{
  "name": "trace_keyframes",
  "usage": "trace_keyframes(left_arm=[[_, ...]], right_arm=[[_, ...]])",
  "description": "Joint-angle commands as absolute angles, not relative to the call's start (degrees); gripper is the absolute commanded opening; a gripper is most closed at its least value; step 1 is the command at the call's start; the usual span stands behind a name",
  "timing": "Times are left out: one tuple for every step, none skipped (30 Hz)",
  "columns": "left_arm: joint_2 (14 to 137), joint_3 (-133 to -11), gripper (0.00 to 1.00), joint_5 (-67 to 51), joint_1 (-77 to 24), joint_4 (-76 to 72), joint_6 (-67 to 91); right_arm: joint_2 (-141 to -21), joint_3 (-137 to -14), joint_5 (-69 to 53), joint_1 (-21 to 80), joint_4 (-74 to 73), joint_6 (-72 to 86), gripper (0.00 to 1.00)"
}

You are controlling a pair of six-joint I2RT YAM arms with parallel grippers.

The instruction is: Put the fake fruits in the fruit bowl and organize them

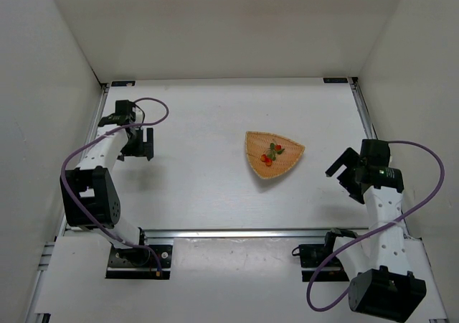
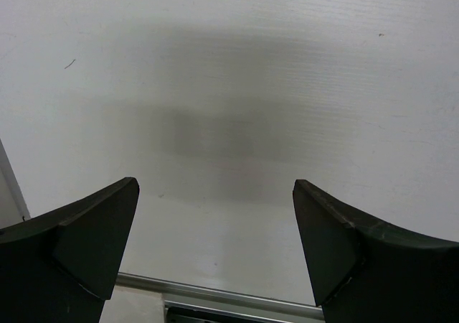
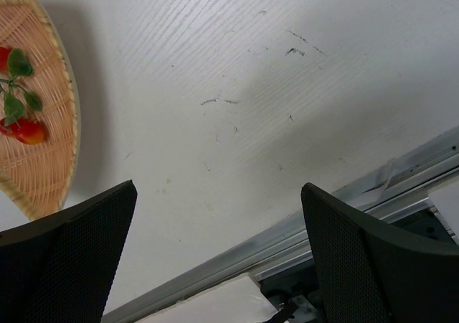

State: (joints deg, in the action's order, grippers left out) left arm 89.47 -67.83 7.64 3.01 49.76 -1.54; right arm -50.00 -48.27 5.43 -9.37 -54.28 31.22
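Note:
The fruit bowl, a tan woven basket of rounded-triangle shape, lies right of the table's middle. Inside it rest the fake fruits, small red-orange pieces with green leaves. The right wrist view catches the bowl's edge at far left with the fruits in it. My left gripper hangs open over bare table at the left, far from the bowl, and in its own view the left gripper holds nothing. My right gripper stands open to the right of the bowl; seen from its wrist, the right gripper is empty.
White walls close in the table on three sides. A metal rail runs along the near edge, and the same rail shows below the right gripper. Purple cables loop off both arms.

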Motion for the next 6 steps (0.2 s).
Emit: trace_keyframes(left_arm=[[86.66,-67.24,1.00,6.77,3.08,49.66,-1.14],[86.66,-67.24,1.00,6.77,3.08,49.66,-1.14],[86.66,-67.24,1.00,6.77,3.08,49.66,-1.14],[86.66,-67.24,1.00,6.77,3.08,49.66,-1.14],[86.66,-67.24,1.00,7.29,3.08,49.66,-1.14],[86.66,-67.24,1.00,7.29,3.08,49.66,-1.14]], right_arm=[[-50.10,-47.11,5.02,-9.67,-54.58,30.41,1.00],[-50.10,-47.11,5.01,-9.67,-54.58,30.41,1.00],[-50.10,-47.11,4.40,-9.67,-54.58,30.41,1.00],[-50.10,-46.50,3.79,-9.67,-53.71,30.41,1.00],[-49.31,-46.49,3.26,-9.67,-53.18,30.41,1.00],[-49.31,-45.89,2.47,-9.67,-53.17,30.93,1.00]])
